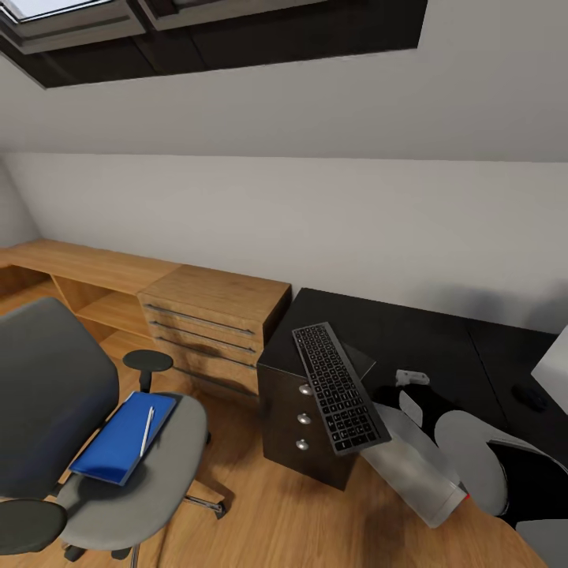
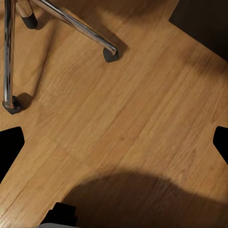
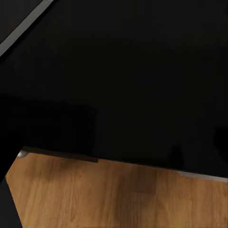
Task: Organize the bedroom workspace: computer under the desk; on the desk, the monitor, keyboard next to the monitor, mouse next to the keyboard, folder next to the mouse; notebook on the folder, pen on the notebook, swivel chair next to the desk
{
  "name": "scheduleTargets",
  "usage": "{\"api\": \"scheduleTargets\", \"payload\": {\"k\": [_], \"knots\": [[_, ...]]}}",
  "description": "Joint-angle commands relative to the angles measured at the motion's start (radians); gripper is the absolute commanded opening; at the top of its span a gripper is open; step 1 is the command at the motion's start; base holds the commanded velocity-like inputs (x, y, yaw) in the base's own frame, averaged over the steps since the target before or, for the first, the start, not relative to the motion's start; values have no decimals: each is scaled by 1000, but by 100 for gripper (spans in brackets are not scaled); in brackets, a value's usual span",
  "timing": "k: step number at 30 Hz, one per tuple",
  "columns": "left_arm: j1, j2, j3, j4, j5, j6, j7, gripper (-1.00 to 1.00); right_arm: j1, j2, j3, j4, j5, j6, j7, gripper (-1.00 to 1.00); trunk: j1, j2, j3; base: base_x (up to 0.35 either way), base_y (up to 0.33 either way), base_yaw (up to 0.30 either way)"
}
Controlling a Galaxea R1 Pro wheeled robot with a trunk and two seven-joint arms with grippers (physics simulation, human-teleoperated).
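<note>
1. left gripper [image 2: 114, 145]: fingers [image 2: 10, 147] spread wide, nothing between them. it hung low over the wooden floor [image 2: 142, 109], presumably parked clear of the load.
2. swivel chair [image 1: 55, 394]: its chrome legs and casters [image 2: 110, 54] stood near, ahead of the left gripper's fingertips. it was apart from the desk and not yet positioned.
3. folder [image 1: 118, 438]: flat on the chair seat, above and near the left gripper. it likely awaited transfer to the desk.
4. pen [image 1: 147, 430]: rested on top of the folder.
5. right gripper: it looked down at the desk top where that met the floor. its fingers were lost against the dark surface, so whether they were spread or pressed together could not be told.
6. desk [image 1: 442, 339]: black, directly before the right gripper.
7. keyboard [image 1: 339, 386]: lay askew across the desk's corner above the drawers, its near end overhanging the edge. it probably needed squaring up.
8. right forearm: grey shape beside the desk front, below the keyboard's overhang.
9. mouse [image 1: 530, 397]: dark shape on the desk, well apart from the keyboard.
</note>
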Motion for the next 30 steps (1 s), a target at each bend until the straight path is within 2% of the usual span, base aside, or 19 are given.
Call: {"api": "scheduleTargets", "payload": {"k": [1, 2, 4, 5, 10, 18, 22, 23, 24, 25, 30], "knots": [[-1, 1, -8, 1, 3, -4, 8, 100, 0, -42, -11, -8, -42, -20, 1, 100, 0, -1, -1, 0, 0, 0], [-1, 1, -8, 2, 3, -4, 7, 100, 0, -51, -11, -9, -69, -42, 5, 100, 0, -1, -1, 0, 0, 0], [-1, 1, -8, 2, 3, -4, 7, 100, 0, -56, -11, -9, -95, -69, 12, 100, 0, -1, -1, 0, 0, 0], [-1, 1, -8, 2, 3, -4, 7, 100, 0, -64, -11, -9, -137, -143, 34, 100, 0, -1, -1, -7, 0, 0], [-1, 1, -8, 2, 4, -4, 7, 100, 1, -70, -11, -6, -153, -206, 50, 100, 0, -1, -1, -80, 16, 0], [-1, 1, -8, 2, 4, -4, 7, 100, 4, -78, -11, -4, -183, -235, 57, 100, 0, -1, -1, -198, 167, 0], [-1, 1, -8, 2, 4, -4, 7, 100, 4, -87, -12, -4, -259, -238, 57, 100, 0, -1, -1, -107, 203, 0], [-1, 1, -8, 2, 4, -4, 7, 100, 5, -88, -12, -4, -304, -239, 56, 100, 0, -1, -1, -47, 106, 0], [-1, 1, -8, 2, 4, -4, 7, 100, 5, -89, -12, -3, -324, -239, 55, 100, 0, -1, -1, -38, 84, 0], [-1, 1, -8, 2, 4, -4, 7, 100, 6, -91, -12, -2, -384, -239, 54, 100, 0, -1, -1, -16, 35, 0], [-1, 1, -8, 2, 4, -4, 7, 100, 14, -93, -12, -1, -417, -240, 53, 100, 0, -1, -1, -8, 18, 0]]}}
